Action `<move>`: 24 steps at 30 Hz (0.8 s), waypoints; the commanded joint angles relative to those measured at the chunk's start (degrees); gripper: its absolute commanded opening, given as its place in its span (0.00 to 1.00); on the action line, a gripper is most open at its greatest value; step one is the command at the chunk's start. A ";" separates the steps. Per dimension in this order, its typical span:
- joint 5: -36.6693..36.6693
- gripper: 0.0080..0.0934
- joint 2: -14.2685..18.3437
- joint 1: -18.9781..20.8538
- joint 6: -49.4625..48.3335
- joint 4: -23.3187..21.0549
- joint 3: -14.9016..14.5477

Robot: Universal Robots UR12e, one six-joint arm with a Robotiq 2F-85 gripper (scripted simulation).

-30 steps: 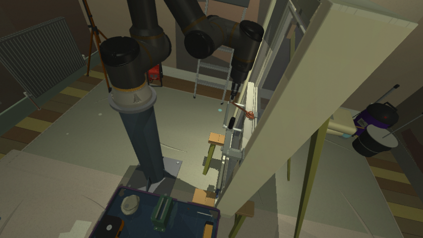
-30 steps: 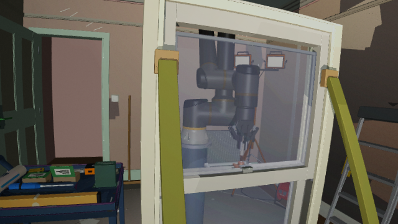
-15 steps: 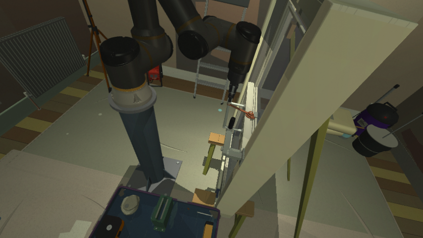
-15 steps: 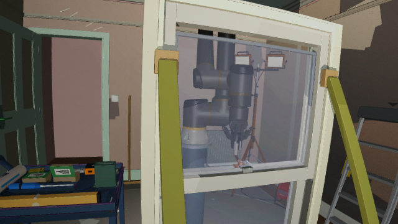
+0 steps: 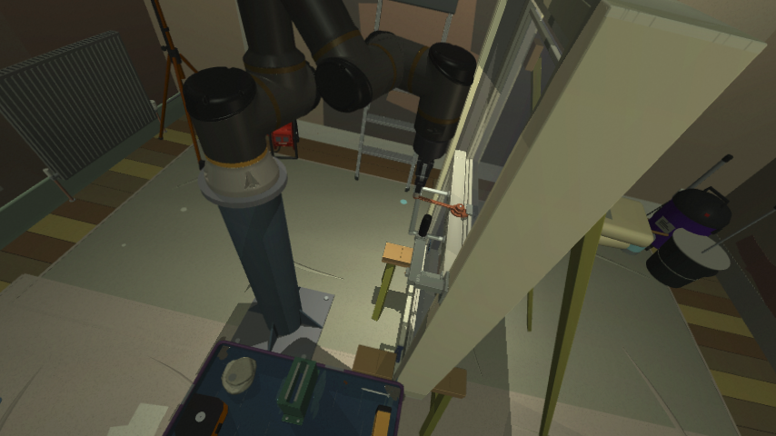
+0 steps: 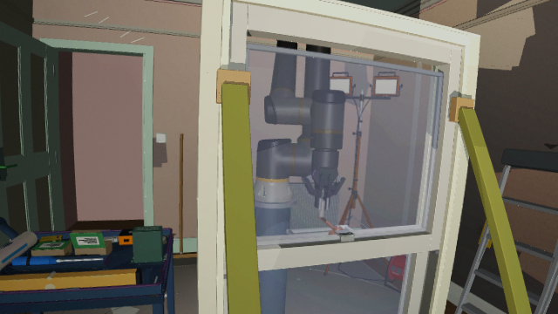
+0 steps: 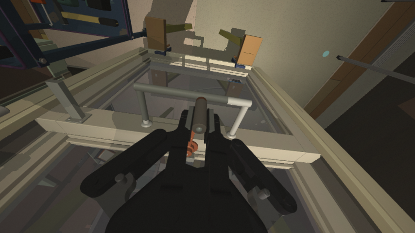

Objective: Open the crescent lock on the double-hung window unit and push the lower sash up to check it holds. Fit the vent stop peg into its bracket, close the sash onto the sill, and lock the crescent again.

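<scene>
The orange crescent lock (image 5: 455,209) (image 6: 335,228) sits on the meeting rail of the cream double-hung window unit (image 6: 340,144), its lever largely hidden behind my fingers in the wrist camera (image 7: 190,145). A grey lift handle bar (image 7: 191,95) (image 5: 431,191) spans the lower sash rail just past the lock. A grey bracket post (image 7: 65,100) stands on the rail to the left. My gripper (image 7: 199,127) (image 5: 421,187) (image 6: 322,207) points down at the rail from the room side, closed around the lock's grey-tipped lever (image 7: 199,116).
The window frame's jamb (image 5: 542,179) rises right beside my wrist. Green props (image 6: 237,196) (image 6: 492,205) brace the unit on its far side. A blue tool cart (image 5: 287,390) stands by my pedestal, a stepladder (image 5: 380,146) behind the arm, and a tripod (image 5: 173,70) near the radiator.
</scene>
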 commanded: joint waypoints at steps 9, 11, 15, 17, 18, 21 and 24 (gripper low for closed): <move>-0.20 0.00 0.00 -2.17 -2.11 -0.04 -0.03; -0.20 0.00 0.04 -2.62 -2.56 -0.05 -0.07; -0.20 0.00 0.19 -3.48 -3.42 -0.07 -0.19; -0.20 0.00 0.28 -3.89 -3.82 -0.09 -0.28; -0.20 0.00 0.34 -4.09 -4.02 -0.09 -0.32; -0.20 0.00 0.52 -4.65 -4.59 -0.12 -0.48; -0.20 0.00 0.73 -5.17 -5.11 -0.15 -0.67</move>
